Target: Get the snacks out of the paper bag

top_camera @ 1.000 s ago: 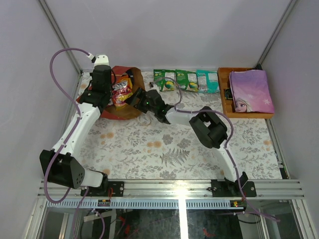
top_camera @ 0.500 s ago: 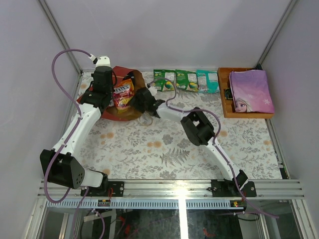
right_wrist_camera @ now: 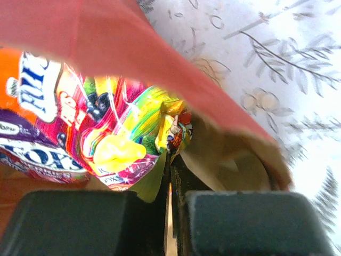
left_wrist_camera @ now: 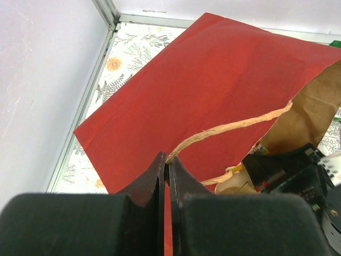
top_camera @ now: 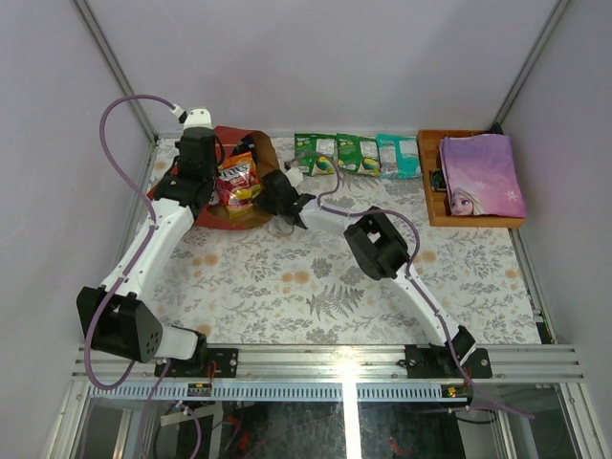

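The red paper bag lies at the back left with its mouth toward the middle, brown inside. My left gripper is shut on the bag's twisted paper handle and holds it up above the red side. My right gripper reaches into the mouth and is shut on the edge of a yellow-red snack packet, which shows in the opening. Two green packets and a teal packet lie in a row on the table behind.
An orange-brown wooden tray at the back right holds a purple princess book. The patterned tablecloth covers the table. Grey walls close in on the left, back and right. The right arm's elbow juts over the middle.
My right arm has pushed further left into the bag's mouth, and its jaws have gone from open to shut on the yellow-red packet. The left gripper keeps its hold on the handle.
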`<state>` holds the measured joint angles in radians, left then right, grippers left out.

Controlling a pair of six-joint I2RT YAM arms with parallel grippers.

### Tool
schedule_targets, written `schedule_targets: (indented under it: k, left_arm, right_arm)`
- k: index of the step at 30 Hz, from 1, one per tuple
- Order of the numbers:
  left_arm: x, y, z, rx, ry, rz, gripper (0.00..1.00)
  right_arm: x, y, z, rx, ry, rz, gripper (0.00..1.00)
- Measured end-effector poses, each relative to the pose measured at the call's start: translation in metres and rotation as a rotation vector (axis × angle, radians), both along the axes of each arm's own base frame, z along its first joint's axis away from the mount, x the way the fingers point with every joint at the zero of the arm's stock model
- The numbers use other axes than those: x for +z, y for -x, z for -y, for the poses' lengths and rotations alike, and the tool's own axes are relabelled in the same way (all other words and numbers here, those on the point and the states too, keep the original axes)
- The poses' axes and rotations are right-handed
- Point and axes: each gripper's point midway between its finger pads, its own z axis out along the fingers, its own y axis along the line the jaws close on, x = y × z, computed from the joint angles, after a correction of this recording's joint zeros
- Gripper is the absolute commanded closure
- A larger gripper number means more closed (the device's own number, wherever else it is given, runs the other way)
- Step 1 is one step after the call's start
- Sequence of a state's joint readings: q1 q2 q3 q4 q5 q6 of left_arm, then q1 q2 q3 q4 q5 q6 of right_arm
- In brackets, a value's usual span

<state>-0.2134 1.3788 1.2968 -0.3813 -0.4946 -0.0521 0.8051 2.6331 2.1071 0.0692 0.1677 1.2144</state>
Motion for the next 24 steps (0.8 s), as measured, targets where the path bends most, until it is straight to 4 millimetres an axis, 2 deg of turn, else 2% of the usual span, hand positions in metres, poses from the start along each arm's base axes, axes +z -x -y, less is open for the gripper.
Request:
schedule_targets:
  k: [3, 6, 10, 13, 15, 17, 19, 20, 21, 22, 23, 24]
  left_arm:
    - [0.0, 0.0, 0.0, 0.0, 0.0, 0.0, 1.0]
    - [0.0, 0.0, 0.0, 0.001, -0.001, 0.0, 1.0]
    - [-0.002, 0.001, -0.002, 0.012, -0.007, -0.004, 1.0]
    - [-0.003, 0.001, -0.005, 0.024, -0.015, -0.008, 1.0]
    - [-0.004, 0.001, -0.005, 0.027, -0.017, -0.009, 1.0]
    - [-0.005, 0.001, -0.006, 0.031, -0.019, -0.011, 1.0]
    - [-0.005, 0.001, -0.006, 0.034, -0.02, -0.011, 1.0]
    - [-0.005, 0.001, -0.006, 0.034, -0.02, -0.011, 1.0]
    - [-0.005, 0.001, -0.006, 0.034, -0.02, -0.011, 1.0]
    - [-0.005, 0.001, -0.006, 0.033, -0.02, -0.011, 1.0]
    - [-0.005, 0.001, -0.006, 0.033, -0.02, -0.011, 1.0]
    - [-0.005, 0.001, -0.006, 0.033, -0.02, -0.011, 1.0]
  right_arm:
    - [0.006, 0.014, 0.014, 0.025, 0.039, 0.016, 1.0]
    - [0.028, 0.032, 0.034, 0.07, 0.092, 0.05, 1.0]
    - [0.098, 0.055, 0.057, 0.133, 0.1, 0.165, 1.0]
    - [0.169, 0.087, 0.094, 0.153, 0.067, 0.299, 1.0]
    - [0.2, 0.109, 0.122, 0.144, 0.035, 0.371, 1.0]
    - [0.213, 0.13, 0.158, 0.12, 0.008, 0.417, 1.0]
    - [0.202, 0.139, 0.197, 0.073, 0.01, 0.421, 1.0]
    - [0.187, 0.14, 0.22, 0.037, 0.025, 0.404, 1.0]
    - [0.164, 0.14, 0.246, -0.005, 0.056, 0.365, 0.93]
    - [0.139, 0.14, 0.272, -0.051, 0.095, 0.318, 0.76]
    - [0.111, 0.142, 0.299, -0.101, 0.145, 0.257, 0.47]
    - [0.084, 0.146, 0.326, -0.159, 0.2, 0.191, 0.23]
